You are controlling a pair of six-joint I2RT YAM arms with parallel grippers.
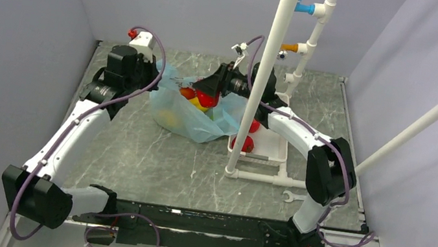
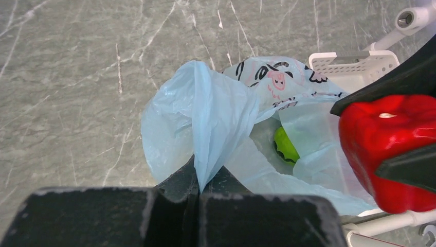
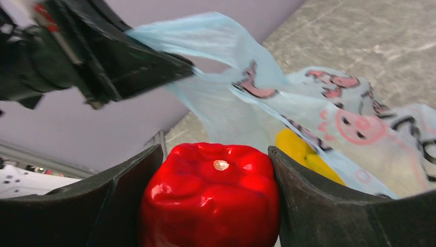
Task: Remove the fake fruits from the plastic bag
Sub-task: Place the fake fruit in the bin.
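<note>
Grey marbled table, purple walls around it. Bag slumps a little toward twelve o'clock from the table's middle, mouth open. Over that mouth hangs the right gripper, jaws wide and pressed on both sides of a red pepper. Inside the bag lie a green piece and a yellow one, perhaps a banana. Left gripper, closed tight, pinches a fold of the bag's rim at ten o'clock. Basket sits just beside the bag at four o'clock, with two red fruits in it.
</note>
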